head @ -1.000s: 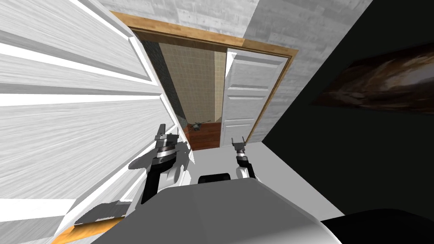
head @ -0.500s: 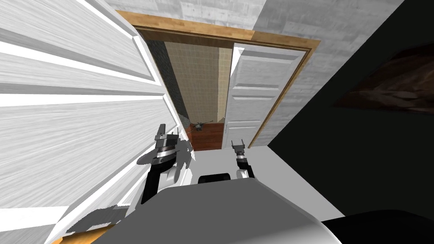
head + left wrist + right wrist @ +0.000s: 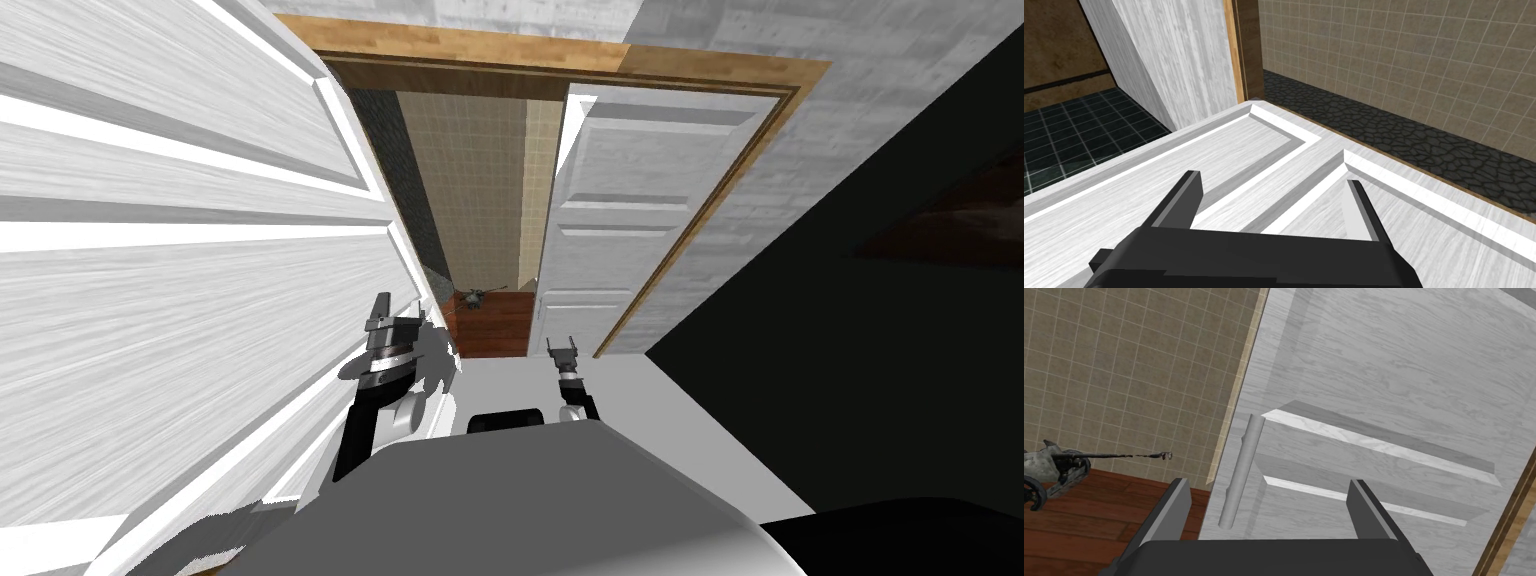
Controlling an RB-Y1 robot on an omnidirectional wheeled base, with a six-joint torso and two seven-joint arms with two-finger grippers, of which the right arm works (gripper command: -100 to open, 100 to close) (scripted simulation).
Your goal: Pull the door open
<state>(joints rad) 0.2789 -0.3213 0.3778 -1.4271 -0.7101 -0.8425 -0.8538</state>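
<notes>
l. door leaf (image 3: 180, 260) stood wide open, its white panelled face running along my left side, hinge edge near the doorway. wooden frame (image 3: 450, 45) ran over the top of the opening and down its right side.

l. gripper (image 3: 393, 318) sat just beside the leaf's face, low, near the hinge edge. in the l. wrist view the gripper (image 3: 1272, 181) had both fingers apart w/ nothing between them, pointing along the leaf (image 3: 1284, 165) over its raised panel mouldings. contact w/ the leaf: couldn't tell.

r. door leaf (image 3: 630, 200) stood in the frame on the right of the opening, white, panelled. r. gripper (image 3: 561, 346) hung low in front of it, apart from it. r. wrist view: gripper (image 3: 1270, 485) fingers spread, holding nothing, facing the r. leaf (image 3: 1399, 363). a grey bar handle (image 3: 1242, 468) stood upright on that leaf close to its free edge (in line w/ the gap between the fingers, nearer the one towards the opening), not touched.

through the gap betw. the leaves: beige tiled wall (image 3: 470, 170), reddish wood floor (image 3: 495, 325), and a small grey object (image 3: 474, 297) lying on it by the wall. r. wrist view showed the same object (image 3: 1054, 468) w/ a thin rod sticking out sideways; what it was, couldn't tell.

l. wrist view also showed a dark cobbled strip (image 3: 1424, 140) below the tiled wall (image 3: 1399, 50).

light grey floor (image 3: 640, 400) lay under the r. arm.
</notes>
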